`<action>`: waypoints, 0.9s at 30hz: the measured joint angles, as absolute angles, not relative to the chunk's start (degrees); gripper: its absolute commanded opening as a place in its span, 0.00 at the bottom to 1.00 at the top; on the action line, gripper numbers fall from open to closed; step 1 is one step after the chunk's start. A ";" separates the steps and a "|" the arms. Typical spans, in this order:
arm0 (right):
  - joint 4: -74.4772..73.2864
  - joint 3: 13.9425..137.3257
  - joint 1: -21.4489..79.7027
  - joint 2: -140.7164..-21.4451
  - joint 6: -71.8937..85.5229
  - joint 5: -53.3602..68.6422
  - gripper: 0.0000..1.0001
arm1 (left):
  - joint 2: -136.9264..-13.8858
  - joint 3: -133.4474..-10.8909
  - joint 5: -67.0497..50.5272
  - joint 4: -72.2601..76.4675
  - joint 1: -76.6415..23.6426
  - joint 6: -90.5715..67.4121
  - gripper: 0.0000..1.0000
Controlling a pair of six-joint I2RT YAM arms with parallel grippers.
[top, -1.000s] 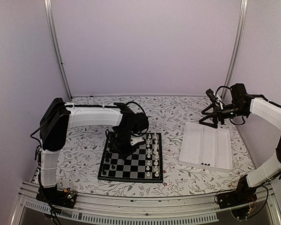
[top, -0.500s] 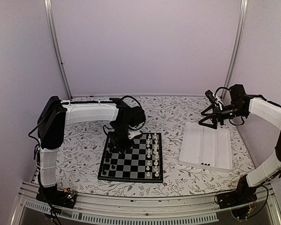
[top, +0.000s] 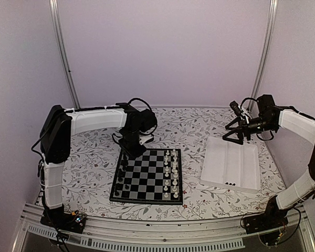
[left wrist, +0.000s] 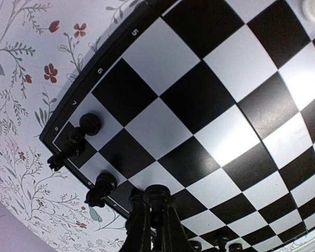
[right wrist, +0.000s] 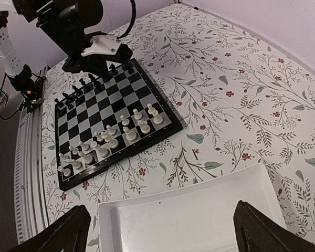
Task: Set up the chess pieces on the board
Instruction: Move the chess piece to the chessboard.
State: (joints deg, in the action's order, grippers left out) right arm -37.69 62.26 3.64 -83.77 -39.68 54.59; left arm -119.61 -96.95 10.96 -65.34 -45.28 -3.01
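Note:
The board (top: 147, 185) lies left of centre, with white pieces (top: 170, 173) along its right side and a few black chess pieces (top: 120, 184) along its left side. My left gripper (top: 132, 150) hangs over the board's far left corner. In the left wrist view it (left wrist: 156, 203) is shut on a black chess piece (left wrist: 157, 194) just above the board (left wrist: 210, 94), near three standing black pieces (left wrist: 89, 123). My right gripper (top: 236, 134) is open and empty above the far edge of the white tray (top: 220, 168), where a few black pieces (top: 231, 183) lie.
The right wrist view shows the tray (right wrist: 199, 210) between the wide-open fingers (right wrist: 68, 231), the board (right wrist: 147, 137) beyond it, and the left arm (right wrist: 94, 52) at its far corner. The floral tablecloth (top: 194, 131) surrounds everything. Walls enclose the table.
My left gripper has moved from the board's left middle back to its far left corner. The right arm has not moved.

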 measured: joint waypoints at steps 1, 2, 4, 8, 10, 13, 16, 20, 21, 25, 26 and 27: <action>-37.69 62.26 3.64 -83.77 -39.70 54.59 0.99 | -119.66 -97.08 11.14 -65.21 -45.19 -3.01 0.08; -37.71 62.26 3.64 -83.81 -39.70 54.59 0.99 | -119.72 -97.27 11.35 -65.12 -45.08 -2.98 0.08; -37.71 62.26 3.64 -83.99 -39.70 54.59 0.99 | -120.07 -97.67 11.79 -65.01 -44.75 -2.98 0.08; -37.71 62.26 3.64 -84.47 -39.72 54.57 0.99 | -121.34 -97.91 12.71 -64.62 -44.01 -2.98 0.08; -37.74 62.26 3.64 -84.51 -39.72 54.57 0.99 | -122.06 -98.15 12.93 -64.51 -43.68 -2.96 0.08; -37.76 62.26 3.64 -84.51 -39.75 54.57 0.99 | -122.78 -98.24 13.15 -64.25 -43.38 -2.96 0.10; -37.82 62.26 3.64 -84.51 -39.83 54.57 0.99 | -123.11 -98.32 13.37 -64.16 -43.24 -2.92 0.10; -38.00 62.26 3.64 -84.62 -39.92 54.57 0.99 | -123.52 -98.63 13.82 -64.07 -43.09 -2.83 0.14; -38.06 62.26 3.64 -84.73 -39.92 54.57 0.99 | -123.70 -98.63 13.91 -64.10 -43.05 -2.79 0.16; -38.13 62.26 3.64 -84.99 -39.92 54.57 0.99 | -124.20 -98.65 14.06 -64.07 -42.98 -2.46 0.21; -38.15 62.26 3.64 -85.03 -39.92 54.57 0.99 | -124.29 -98.65 14.06 -64.07 -42.98 -2.50 0.23; -38.13 62.26 3.64 -85.10 -39.92 54.57 0.99 | -124.36 -98.65 14.06 -64.05 -42.98 -2.50 0.26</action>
State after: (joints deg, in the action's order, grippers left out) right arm -38.13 62.26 3.64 -85.10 -39.92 54.57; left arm -124.36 -98.65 14.06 -64.05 -42.98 -2.50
